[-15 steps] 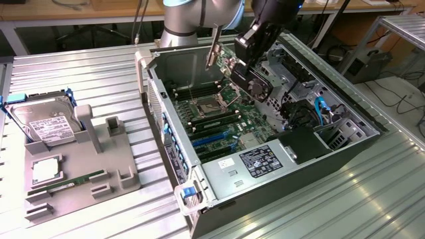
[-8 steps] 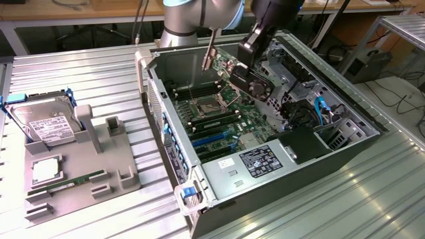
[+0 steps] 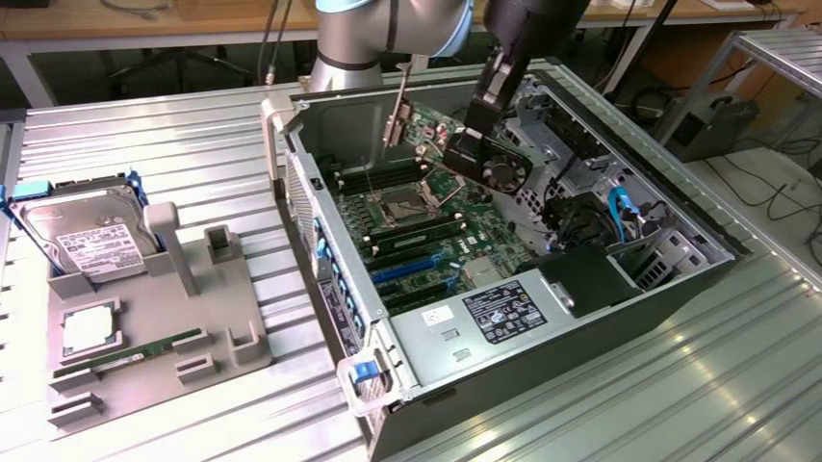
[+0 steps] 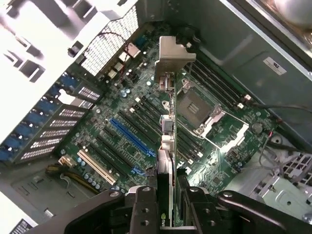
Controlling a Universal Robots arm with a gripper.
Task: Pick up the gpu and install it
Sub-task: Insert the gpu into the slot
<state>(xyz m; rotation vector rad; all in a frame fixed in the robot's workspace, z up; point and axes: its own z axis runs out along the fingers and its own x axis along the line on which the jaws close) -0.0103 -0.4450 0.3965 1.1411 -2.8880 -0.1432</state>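
Wrist view: the two black fingers (image 4: 144,209) are clamped on the gpu (image 4: 168,146), a thin green board seen edge-on, with its bent silver bracket (image 4: 173,53) at the far end. The card is held over the green motherboard (image 4: 117,141), above rows of black slots. A long blue slot (image 4: 131,136) and a cream one (image 4: 96,166) lie to one side, the square metal processor socket (image 4: 200,114) to the other. In the exterior view its round black fan faces outward inside the open grey steel computer case (image 3: 341,125), which lies on a ribbed metal desk (image 3: 154,144). Well apart, a grey plastic holder (image 3: 238,332) carries a silver hard drive (image 3: 84,241) with a white label and a narrow green memory stick (image 3: 129,354). The label print is too small to read.
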